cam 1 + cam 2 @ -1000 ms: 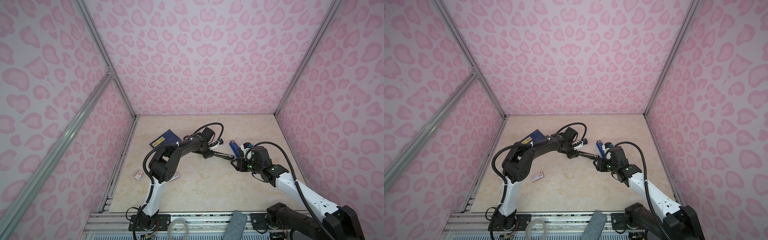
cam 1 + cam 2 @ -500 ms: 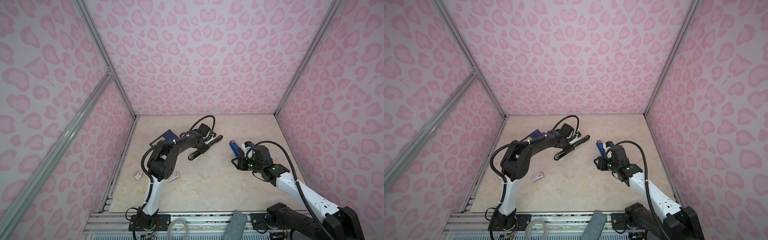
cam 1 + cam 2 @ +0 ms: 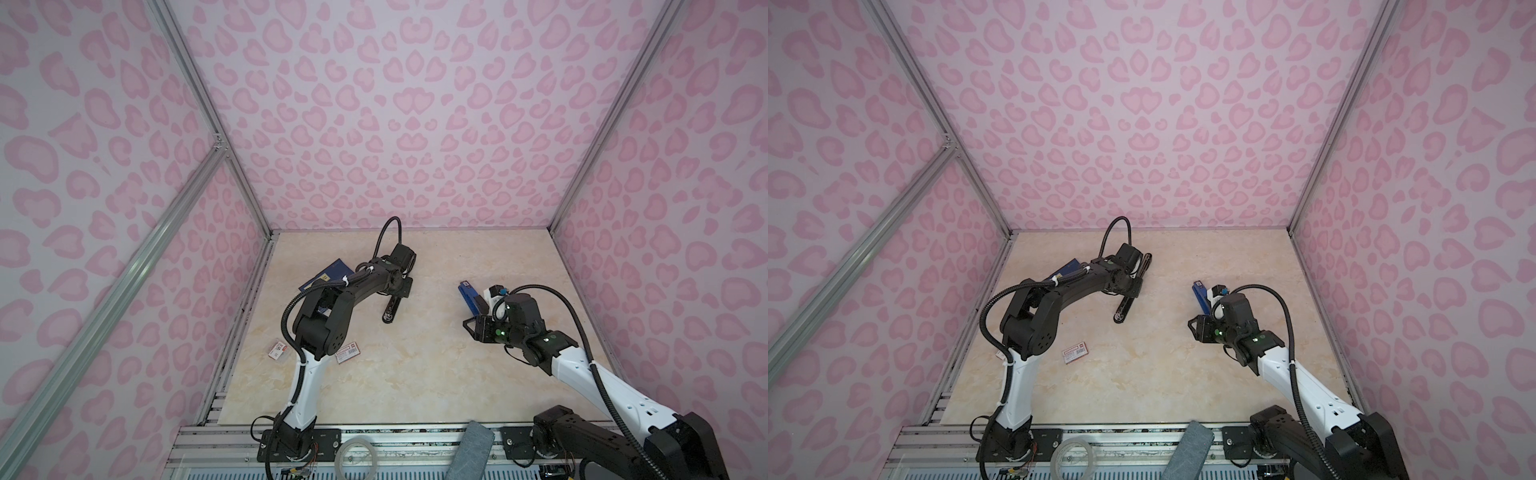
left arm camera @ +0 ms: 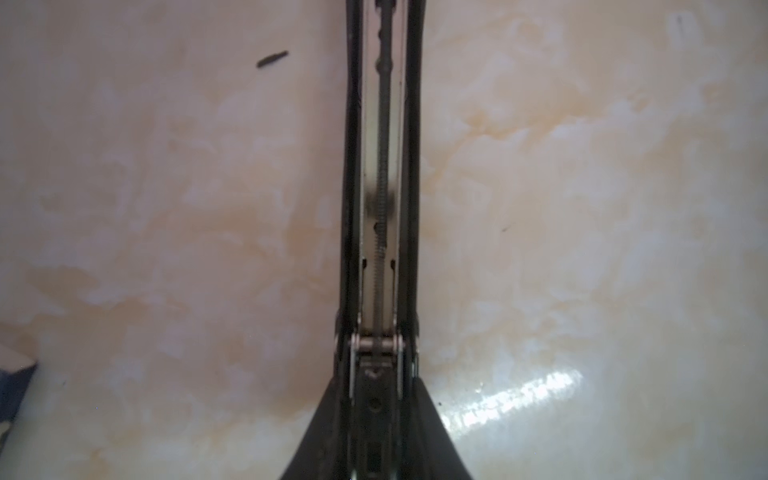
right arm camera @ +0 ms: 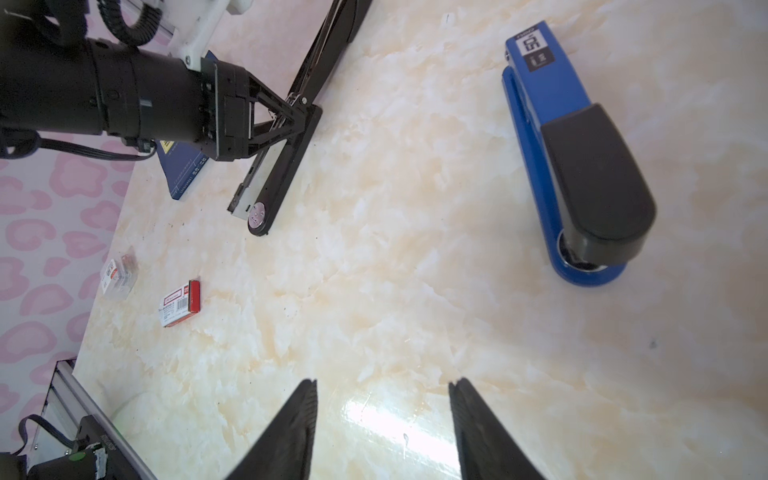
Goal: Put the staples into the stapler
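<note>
Shifting the unfolded black metal stapler (image 3: 391, 309) leftward since a second ago, away from the right arm, toward the dark blue booklet with a yellow label (image 3: 330, 272). Pinching it at the hinge with the left gripper (image 5: 291, 112), jaws pressed on both flanks. Holding the right gripper (image 5: 382, 386) spread and empty over bare cream marble-look tabletop (image 5: 374, 291), near the blue stapler with a black top (image 5: 573, 149). Leaving the staples (image 5: 122, 274), a small clear plastic pack with a white and red label, by the table's left edge, near the small white red-labelled box (image 5: 181, 301), well apart from both grippers. Judging the pack light, slick and very low; favouring a gentle pinch across the long edges. Getting the bare silver channel with its spring (image 4: 382, 187) only from the left wrist view, no strip inside. Getting the hinge grip and the staples clearly only from the right wrist view; tiny in a top view (image 3: 278, 352).
</note>
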Robot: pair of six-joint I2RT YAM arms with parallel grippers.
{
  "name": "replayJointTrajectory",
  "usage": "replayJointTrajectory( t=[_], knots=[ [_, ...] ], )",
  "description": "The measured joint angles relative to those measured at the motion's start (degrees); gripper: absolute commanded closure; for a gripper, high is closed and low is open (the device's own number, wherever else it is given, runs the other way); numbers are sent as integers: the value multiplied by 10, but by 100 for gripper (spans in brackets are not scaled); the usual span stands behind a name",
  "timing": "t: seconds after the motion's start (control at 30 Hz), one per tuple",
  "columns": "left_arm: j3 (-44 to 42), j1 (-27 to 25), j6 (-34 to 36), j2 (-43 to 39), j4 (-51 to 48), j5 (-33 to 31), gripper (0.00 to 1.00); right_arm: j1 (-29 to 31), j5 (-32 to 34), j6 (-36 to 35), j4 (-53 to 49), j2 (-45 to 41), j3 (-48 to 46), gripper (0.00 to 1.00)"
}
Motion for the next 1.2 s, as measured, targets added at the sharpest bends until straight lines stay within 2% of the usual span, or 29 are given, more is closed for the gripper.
replayJointTrajectory(
  t=[0.17,0.37,0.43,0.57,0.7,0.93,1.1,1.2],
  knots=[
    [-28,0,-87,-13,18,-37,85,0,-4,5,12,0,-7,46],
    [-40,0,-136,-26,6,-61,57,0,-6,9,17,1,-12,44],
    [-42,0,-148,-30,-12,-53,53,0,-5,10,18,2,-12,42],
    [-58,0,-149,-53,-37,-39,50,0,29,9,0,2,11,39],
    [-82,0,-148,-110,-39,-28,49,0,85,2,-37,18,58,38],
    [-159,0,-140,-207,-24,5,48,-8,181,-29,-99,94,138,38],
    [-225,0,-136,-267,-7,33,48,-15,221,-48,-110,168,185,38],
    [-234,0,-136,-273,-4,42,48,-16,233,-54,-116,179,190,39]
  ],
)
